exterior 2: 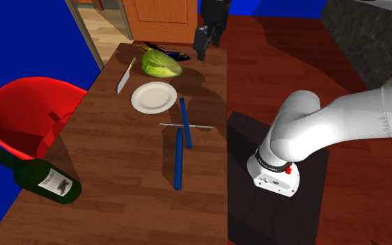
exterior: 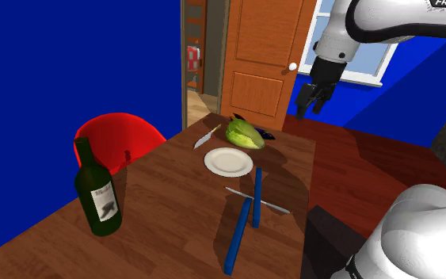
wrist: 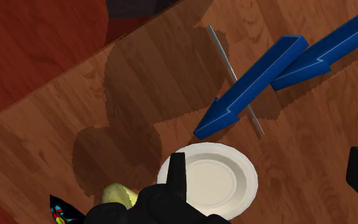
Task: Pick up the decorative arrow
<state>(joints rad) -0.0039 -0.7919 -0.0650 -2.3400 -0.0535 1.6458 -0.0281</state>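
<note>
Gripper (exterior: 311, 105) hovers over the wooden table's (exterior: 165, 230) far end, fingers spread apart, holding nothing. Mid-table, one blue arrow (exterior: 257, 194) lies across a thin metal rod (exterior: 276, 208), just beside a second blue arrow (exterior: 236, 238), near the white plate (exterior: 228, 162).

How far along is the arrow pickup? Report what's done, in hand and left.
Done: nothing yet. Both blue arrows lie flat on the table, untouched, one crossing a thin grey rod. In hand: the tool hangs open high above the table's far end, near the lettuce, apart from the arrows. Left: move over an arrow, lower, shut on it, lift.
</note>
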